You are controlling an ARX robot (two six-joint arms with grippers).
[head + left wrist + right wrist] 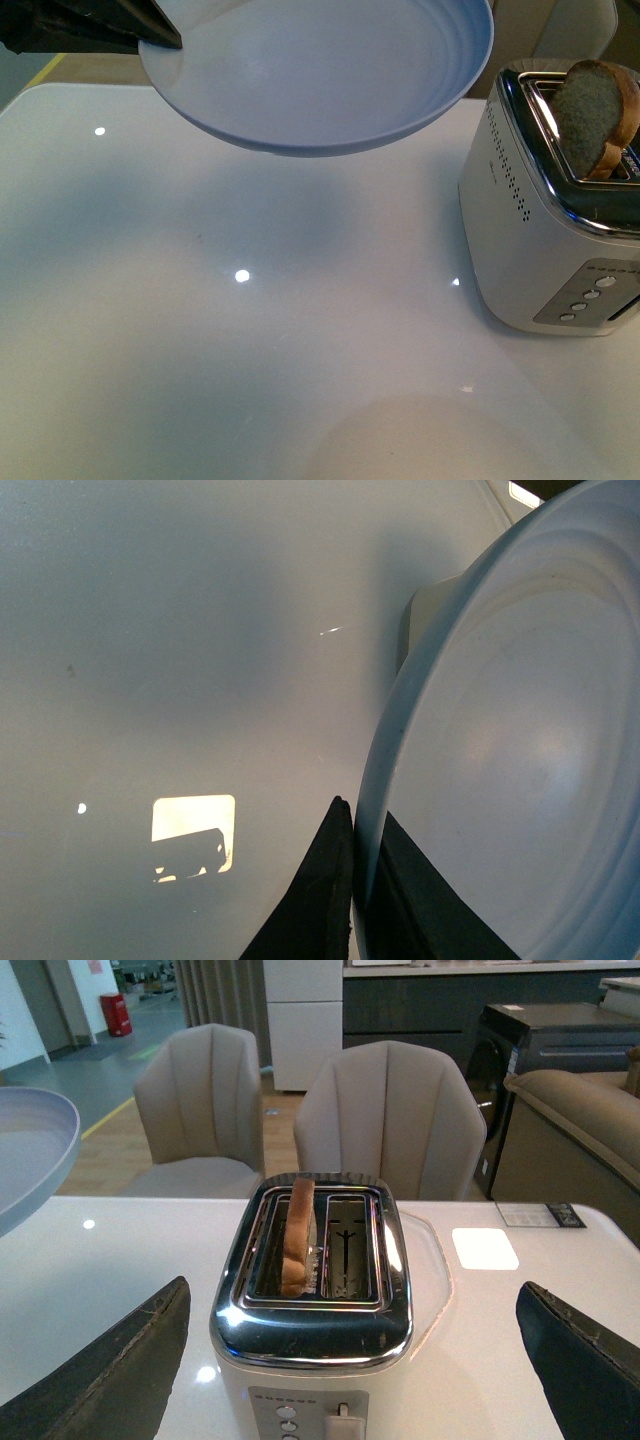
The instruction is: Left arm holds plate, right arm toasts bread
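Observation:
My left gripper (165, 38) is shut on the rim of the pale blue-grey plate (330, 80) and holds it in the air above the table's far side. In the left wrist view the black fingers (320, 900) pinch the plate's edge (500, 780). The bread (597, 115) stands upright in one slot of the white and chrome toaster (550, 240), its top sticking out. In the right wrist view the bread (298, 1235) is in one slot and the other slot is empty. My right gripper (350, 1380) is open, its fingers (110, 1380) wide apart and held back from the toaster.
The toaster's lever (340, 1425) and round buttons (287, 1418) face my right wrist camera. Two beige chairs (385, 1120) stand behind the white table (250, 330). The plate's edge (35, 1160) shows in the right wrist view.

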